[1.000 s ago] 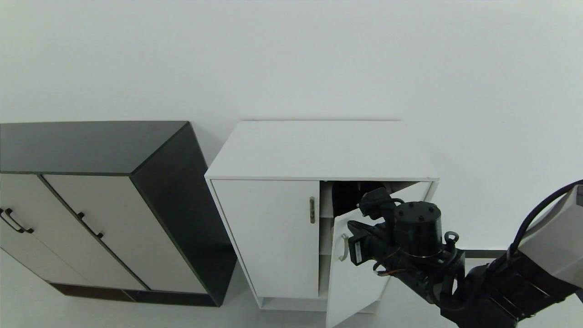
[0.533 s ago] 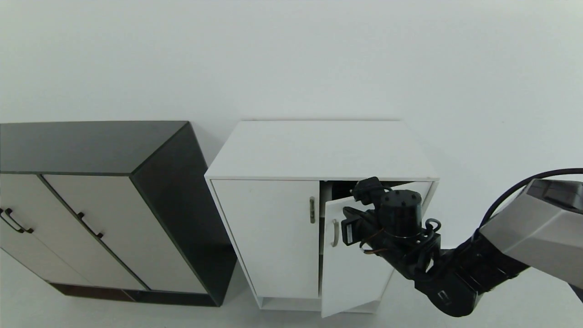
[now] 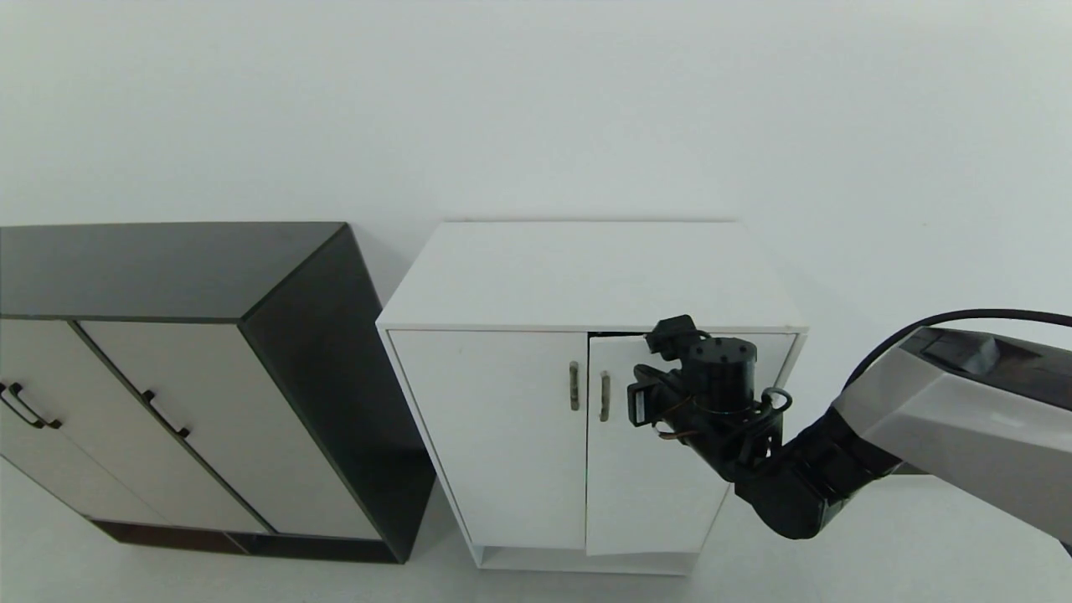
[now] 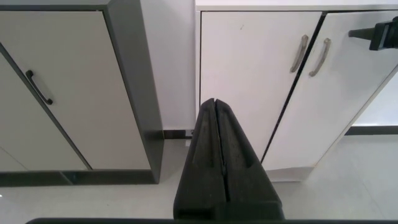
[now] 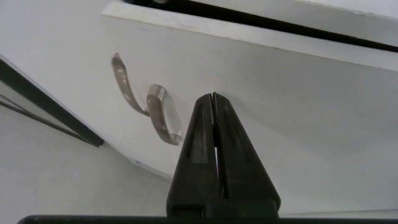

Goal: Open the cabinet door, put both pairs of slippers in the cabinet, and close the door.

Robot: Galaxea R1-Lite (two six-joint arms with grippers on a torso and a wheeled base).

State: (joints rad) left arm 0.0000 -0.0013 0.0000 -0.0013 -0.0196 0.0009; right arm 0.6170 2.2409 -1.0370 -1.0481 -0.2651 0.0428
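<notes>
Both shut on nothing, my left gripper (image 4: 215,102) is idling while my right gripper (image 5: 214,99) is leaning on the nearly flush cabinet door (image 3: 653,477), risking sliding off and leaving it ajar.

The cabinet (image 3: 586,276) is being kept on the floor (image 3: 879,553) against the wall (image 3: 536,109), with a second cabinet (image 3: 167,268) being set just beside it on the left. The handles (image 3: 574,385) are being paired at the middle of its front. The right door (image 3: 653,494) is being left slightly ajar, with the right gripper (image 5: 214,99) being held just before its upper part, beside the handles. The left gripper (image 4: 215,106) is being held low, well before both cabinets.
</notes>
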